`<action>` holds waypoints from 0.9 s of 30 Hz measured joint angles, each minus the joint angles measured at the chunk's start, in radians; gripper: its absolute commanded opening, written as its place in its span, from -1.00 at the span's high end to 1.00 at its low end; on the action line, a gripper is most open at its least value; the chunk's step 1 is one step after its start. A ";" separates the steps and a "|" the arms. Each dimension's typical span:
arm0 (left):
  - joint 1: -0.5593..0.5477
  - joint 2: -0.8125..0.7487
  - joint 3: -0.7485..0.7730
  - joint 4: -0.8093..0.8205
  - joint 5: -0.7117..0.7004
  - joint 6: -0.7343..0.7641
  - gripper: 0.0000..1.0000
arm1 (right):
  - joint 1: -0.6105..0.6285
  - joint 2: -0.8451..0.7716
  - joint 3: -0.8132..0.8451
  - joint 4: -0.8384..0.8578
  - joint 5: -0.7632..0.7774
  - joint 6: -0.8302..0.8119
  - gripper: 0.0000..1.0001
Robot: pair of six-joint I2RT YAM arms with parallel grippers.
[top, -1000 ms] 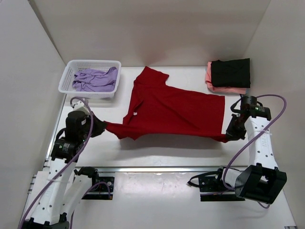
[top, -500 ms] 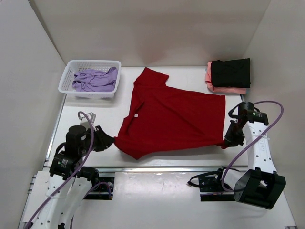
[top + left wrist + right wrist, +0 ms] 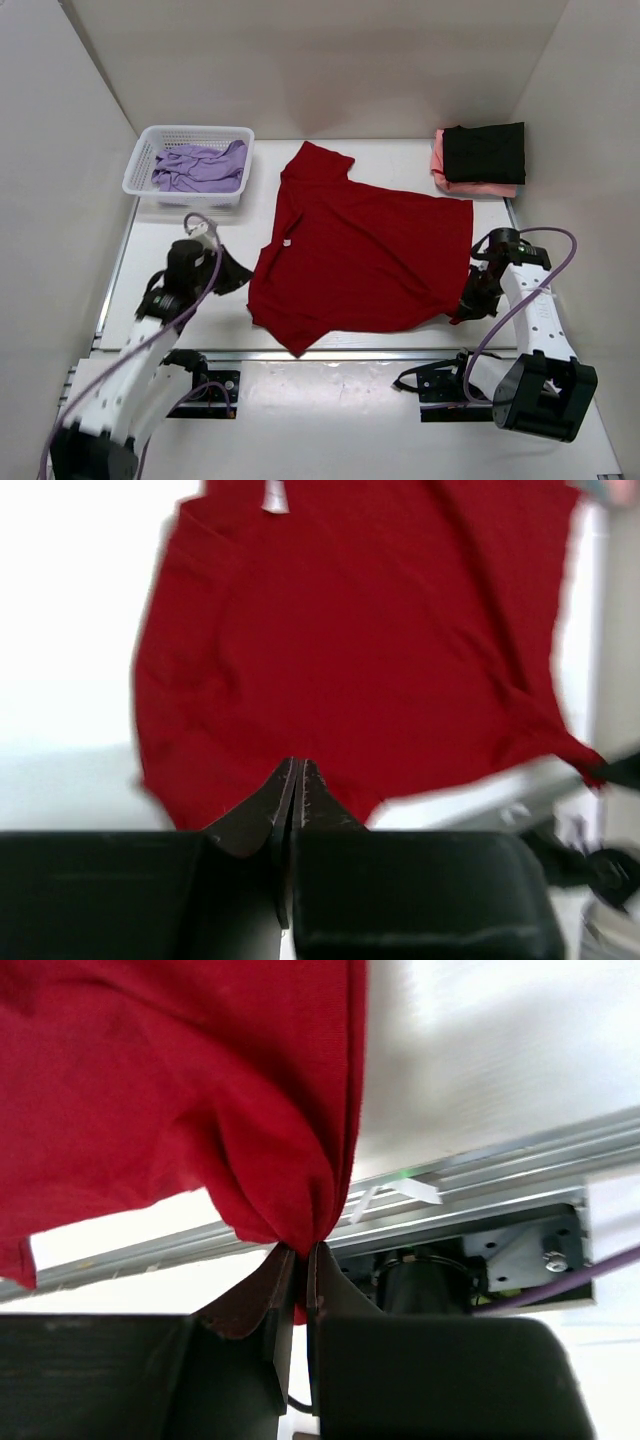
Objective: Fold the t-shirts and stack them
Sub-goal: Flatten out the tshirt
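Red t-shirt spread on white table, plain white walls

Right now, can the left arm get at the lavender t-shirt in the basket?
Probably yes. The lavender t-shirt lies in the open-topped white mesh basket, just beyond the left arm, nothing between them, and its jaws look empty.

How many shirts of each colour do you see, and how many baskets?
red shirt: 1
lavender shirt: 1
black shirt: 1
pink shirt: 1
basket: 1
Total: 5
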 measured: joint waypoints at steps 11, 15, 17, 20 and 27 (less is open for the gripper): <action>-0.090 0.842 0.317 0.432 -0.100 0.123 0.85 | 0.048 0.044 -0.015 0.063 -0.082 0.006 1.00; -0.097 1.008 0.427 0.546 -0.117 0.119 0.87 | 0.065 0.076 -0.015 0.087 -0.094 0.008 1.00; -0.097 1.078 0.461 0.581 -0.120 0.106 0.88 | 0.068 0.091 -0.014 0.096 -0.102 0.008 1.00; -0.098 1.173 0.512 0.615 -0.119 0.083 0.87 | 0.067 0.115 -0.012 0.108 -0.111 0.008 1.00; -0.134 1.366 0.728 0.620 -0.114 0.056 0.79 | 0.070 0.160 0.000 0.130 -0.116 0.008 0.99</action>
